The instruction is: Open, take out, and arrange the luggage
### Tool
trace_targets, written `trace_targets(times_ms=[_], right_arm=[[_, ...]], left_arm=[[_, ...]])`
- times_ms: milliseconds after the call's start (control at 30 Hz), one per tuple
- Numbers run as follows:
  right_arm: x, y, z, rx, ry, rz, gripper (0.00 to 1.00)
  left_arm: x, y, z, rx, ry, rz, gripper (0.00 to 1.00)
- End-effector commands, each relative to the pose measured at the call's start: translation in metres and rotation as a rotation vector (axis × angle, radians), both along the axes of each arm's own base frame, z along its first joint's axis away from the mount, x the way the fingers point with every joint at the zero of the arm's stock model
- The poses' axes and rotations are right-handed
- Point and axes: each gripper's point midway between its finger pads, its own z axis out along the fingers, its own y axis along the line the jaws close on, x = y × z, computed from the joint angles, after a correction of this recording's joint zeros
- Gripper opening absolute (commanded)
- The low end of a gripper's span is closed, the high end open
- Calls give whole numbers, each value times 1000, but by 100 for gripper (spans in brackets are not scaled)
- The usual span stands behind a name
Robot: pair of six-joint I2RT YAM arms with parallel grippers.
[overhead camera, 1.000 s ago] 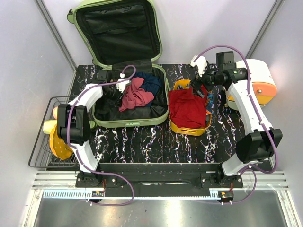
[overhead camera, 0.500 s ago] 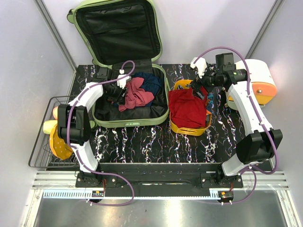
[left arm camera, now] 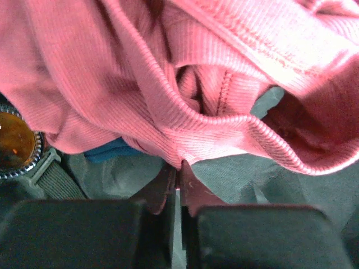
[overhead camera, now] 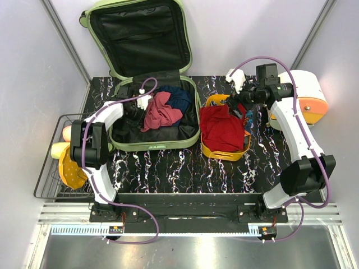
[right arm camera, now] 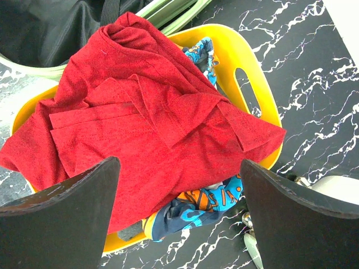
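The pale-green luggage [overhead camera: 154, 144] lies open on the table, its lid [overhead camera: 140, 36] leaning on the back wall. Inside lie a pink garment [overhead camera: 161, 112] and a dark blue garment [overhead camera: 180, 96]. My left gripper [overhead camera: 138, 109] is down in the luggage at the pink garment's left edge. In the left wrist view the gripper [left arm camera: 179, 171] is shut on a fold of the pink garment [left arm camera: 168, 84]. My right gripper [overhead camera: 238, 102] hangs open and empty above the yellow tray [overhead camera: 224, 154]. The right wrist view shows the gripper [right arm camera: 179, 190] over a red shirt [right arm camera: 140, 117].
A round amber object lies in the luggage beside the pink garment. A blue-and-orange patterned cloth [right arm camera: 207, 202] sits under the red shirt in the tray [right arm camera: 247, 73]. A wire basket [overhead camera: 47, 168] with yellow items stands at the left. A white-and-orange object [overhead camera: 305, 98] stands at the right.
My left wrist has shifted slightly at the pink garment's edge, and the garment has barely moved. The right arm has stayed almost still above the tray.
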Motion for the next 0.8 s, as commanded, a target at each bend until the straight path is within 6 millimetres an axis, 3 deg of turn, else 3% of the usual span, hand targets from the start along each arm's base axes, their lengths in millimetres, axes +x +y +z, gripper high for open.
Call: trace_targets(times_ms=[0, 167, 200, 267, 300, 367, 400, 433, 467, 500, 633, 767], right_arm=[[-3, 0, 15, 9, -57, 13, 97], [-2, 2, 13, 20, -47, 13, 97], [-2, 2, 13, 20, -46, 13, 97], [-1, 2, 11, 19, -40, 13, 97], [-1, 2, 9, 18, -36, 13, 97], [-1, 2, 8, 17, -34, 12, 97], [0, 2, 6, 16, -30, 12, 97], [0, 2, 5, 17, -29, 11, 97], [0, 2, 3, 16, -25, 11, 97], [1, 2, 4, 16, -29, 10, 97], [-1, 1, 2, 12, -24, 10, 97], [-3, 2, 2, 19, -20, 7, 97]], left_arm=[[15, -24, 44, -134, -93, -35, 0], [25, -49, 101, -286, -170, -56, 0], [35, -53, 120, -303, -211, -60, 0], [48, -61, 131, -335, -225, -55, 0], [60, -66, 151, -350, -273, -66, 0], [76, -77, 148, -376, -259, -63, 0], [89, -81, 167, -391, -305, -70, 0], [98, -86, 154, -400, -277, -64, 0], [108, -93, 170, -423, -310, -75, 0], [116, -99, 153, -421, -279, -73, 0], [129, -123, 140, -424, -274, -109, 0], [140, -128, 115, -385, -271, -95, 0]])
